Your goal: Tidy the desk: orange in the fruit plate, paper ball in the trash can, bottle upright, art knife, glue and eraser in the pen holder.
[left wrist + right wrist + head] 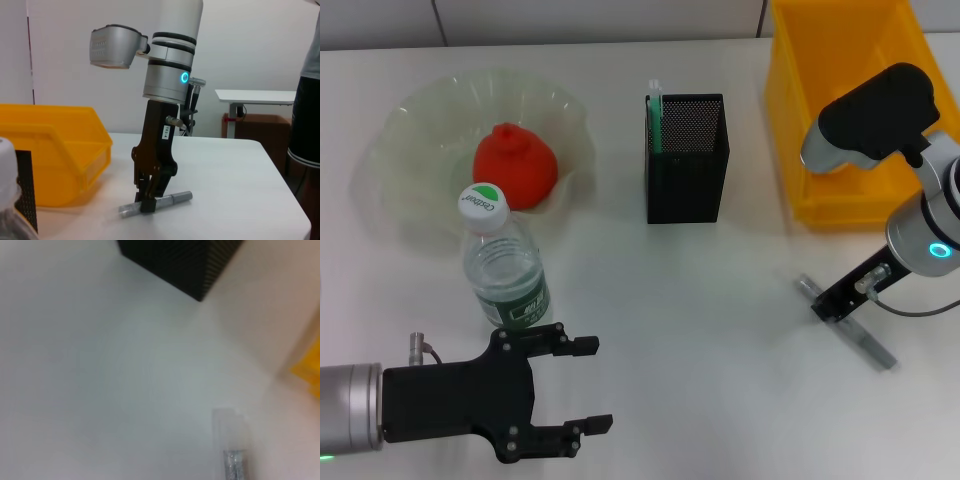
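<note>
1. Reaching down at the lower right of the head view, our right gripper (838,303) straddles the slim grey metal art knife (847,324) lying flat on the plain white desk (720,330); the left wrist view shows its fingers closed around the knife's middle, the knife not yet lifted.
2. We see our left gripper (588,385) at the lower left, jaws spread wide and holding nothing, just beside the clear plastic bottle (505,270) with the dark green label, which stands upright.
3. The red-orange lumpy orange (515,165) already sits in the pale-green scalloped fruit plate (420,120), upper left.
4. The black mesh pen holder (686,158) stands at top centre with a green stick in it; the bright yellow trash can (840,100) fills the upper right.
5. We judge the risk lies in the grip: a thin, smooth handle could pivot or slip on lifting, then catch the holder's rim and tip it.
</note>
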Available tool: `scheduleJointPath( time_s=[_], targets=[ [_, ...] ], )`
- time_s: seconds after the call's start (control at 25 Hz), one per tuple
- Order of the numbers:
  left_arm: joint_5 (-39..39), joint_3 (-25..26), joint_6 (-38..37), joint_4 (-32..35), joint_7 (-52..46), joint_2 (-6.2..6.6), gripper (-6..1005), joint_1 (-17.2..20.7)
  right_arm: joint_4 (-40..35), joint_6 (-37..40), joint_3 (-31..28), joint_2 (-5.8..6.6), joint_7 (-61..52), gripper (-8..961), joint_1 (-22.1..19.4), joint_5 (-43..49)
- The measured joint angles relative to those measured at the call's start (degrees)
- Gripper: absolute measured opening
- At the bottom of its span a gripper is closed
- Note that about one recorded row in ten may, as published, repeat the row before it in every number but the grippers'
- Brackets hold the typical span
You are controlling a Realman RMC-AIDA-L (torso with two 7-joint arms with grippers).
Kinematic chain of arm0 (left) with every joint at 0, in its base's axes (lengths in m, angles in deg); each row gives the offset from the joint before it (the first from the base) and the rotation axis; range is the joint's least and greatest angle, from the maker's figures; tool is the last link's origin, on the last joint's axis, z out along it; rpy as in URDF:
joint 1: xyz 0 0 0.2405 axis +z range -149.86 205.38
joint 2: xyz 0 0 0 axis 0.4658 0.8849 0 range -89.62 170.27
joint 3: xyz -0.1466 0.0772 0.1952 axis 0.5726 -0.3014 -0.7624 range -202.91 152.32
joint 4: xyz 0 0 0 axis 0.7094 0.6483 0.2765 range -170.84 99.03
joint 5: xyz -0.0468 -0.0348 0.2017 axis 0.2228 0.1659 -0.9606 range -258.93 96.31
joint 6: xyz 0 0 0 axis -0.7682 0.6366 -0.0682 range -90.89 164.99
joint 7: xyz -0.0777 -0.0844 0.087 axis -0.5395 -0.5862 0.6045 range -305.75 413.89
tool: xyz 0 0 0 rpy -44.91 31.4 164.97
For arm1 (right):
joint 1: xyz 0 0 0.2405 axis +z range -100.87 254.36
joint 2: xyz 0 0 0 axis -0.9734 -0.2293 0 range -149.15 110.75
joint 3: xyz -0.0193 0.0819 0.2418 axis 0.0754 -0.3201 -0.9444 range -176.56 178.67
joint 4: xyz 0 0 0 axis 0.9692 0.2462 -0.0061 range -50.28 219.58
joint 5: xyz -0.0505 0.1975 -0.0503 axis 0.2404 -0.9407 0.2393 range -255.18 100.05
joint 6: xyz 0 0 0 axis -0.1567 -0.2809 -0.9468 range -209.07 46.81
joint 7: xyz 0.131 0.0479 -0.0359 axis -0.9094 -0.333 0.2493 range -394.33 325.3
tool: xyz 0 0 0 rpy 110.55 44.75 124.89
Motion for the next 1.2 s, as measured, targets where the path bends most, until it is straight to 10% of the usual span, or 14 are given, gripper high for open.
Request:
scheduleJointPath(
  time_s=[0.4,0.6,0.88,1.2],
  targets=[
    [0.0,0.0,-0.2,0.3,0.0,0.01,743,-0.1,-16.3,5.2,-14.0,0.11,13.2,147,-4.3,-19.2],
    [0.0,0.0,-0.3,0.3,0.0,-0.07,743,-0.2,-16.6,-8.0,-17.4,-0.17,34.3,145,-9.9,-39.4],
    [0.0,0.1,-0.1,-0.1,0.3,-0.09,743,-0.3,14.5,-20.4,-17.4,-0.13,76.1,141,-4.9,-72.1],
    [0.0,0.0,0.1,-0.1,0.1,-0.08,743,-0.3,41.5,-21.6,-18.9,0.04,99.8,143,5.7,-85.1]
  ],
)
